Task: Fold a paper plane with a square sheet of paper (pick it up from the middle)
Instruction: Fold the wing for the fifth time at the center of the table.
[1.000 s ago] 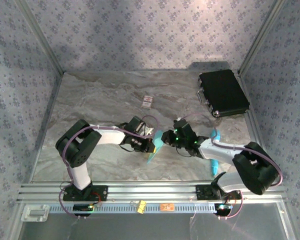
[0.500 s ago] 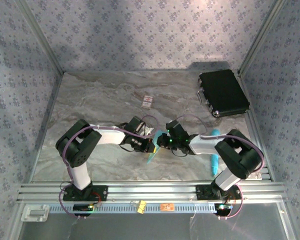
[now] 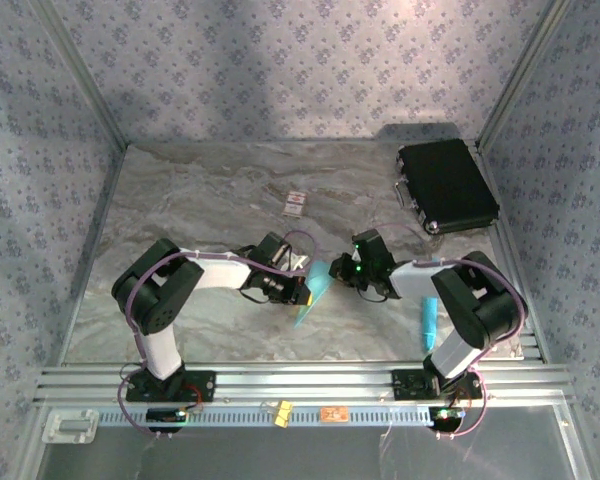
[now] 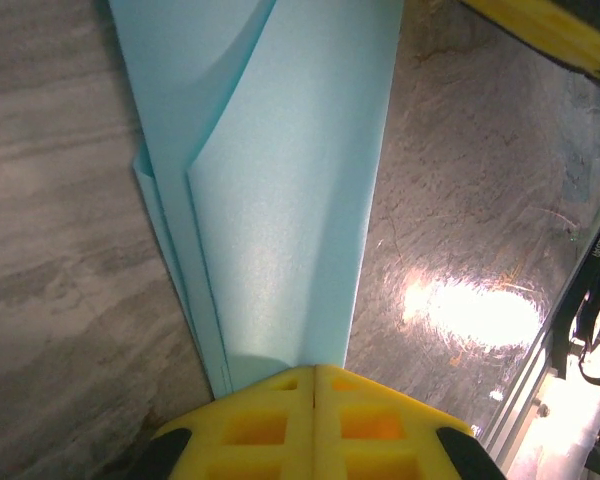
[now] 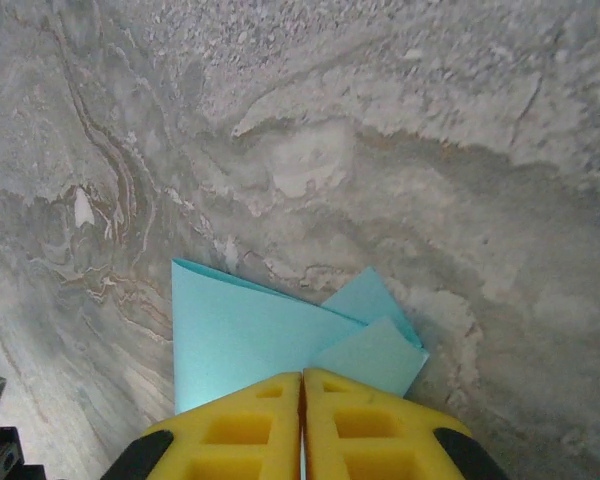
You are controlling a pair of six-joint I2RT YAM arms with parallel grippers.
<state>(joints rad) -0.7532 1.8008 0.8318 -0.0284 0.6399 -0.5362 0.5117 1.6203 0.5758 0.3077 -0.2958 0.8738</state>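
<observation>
Grey marbled surface point(image 3: 200, 200), patterned walls point(image 3: 280, 70), black case point(image 3: 446, 185) far right; left end effector pinched shut on folded paper point(image 4: 280, 200), right end effector slightly open.

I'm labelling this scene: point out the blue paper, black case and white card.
blue paper point(image 4: 280, 200): left wrist view, middle of folded flap.
black case point(image 3: 447, 185): top external view, centre of lid.
white card point(image 3: 296, 203): top external view, its middle.

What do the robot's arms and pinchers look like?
The left arm and right arm are white tubes with black joints and looping purple cables. A green light glows on the right one. The fingers are bright yellow blocks with square hollows.
</observation>
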